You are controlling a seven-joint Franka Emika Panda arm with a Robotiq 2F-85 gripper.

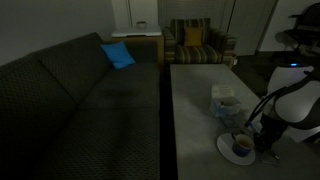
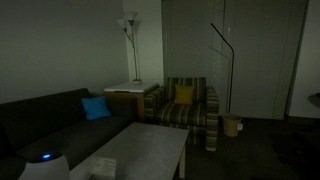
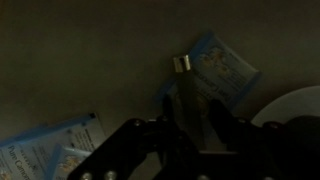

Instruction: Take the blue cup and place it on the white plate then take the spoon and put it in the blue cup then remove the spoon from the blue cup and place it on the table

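Note:
The blue cup (image 1: 242,146) stands on the white plate (image 1: 228,152) at the near end of the grey table (image 1: 195,110). My gripper (image 1: 266,140) hangs just beside the plate, on the side away from the sofa. In the wrist view the dark fingers (image 3: 195,125) are closing around a thin pale spoon (image 3: 186,95) that sticks out ahead of them over the table (image 3: 90,60). The plate's rim (image 3: 297,105) shows at the right edge of the wrist view. The cup is partly in sight there. The scene is very dark.
A pale blue-white boxy object (image 1: 225,101) sits on the table just beyond the plate. Pale blue printed packets (image 3: 225,68) (image 3: 50,150) lie under and beside the gripper. A dark sofa (image 1: 70,100) runs along the table, and a striped armchair (image 1: 195,45) stands at its far end.

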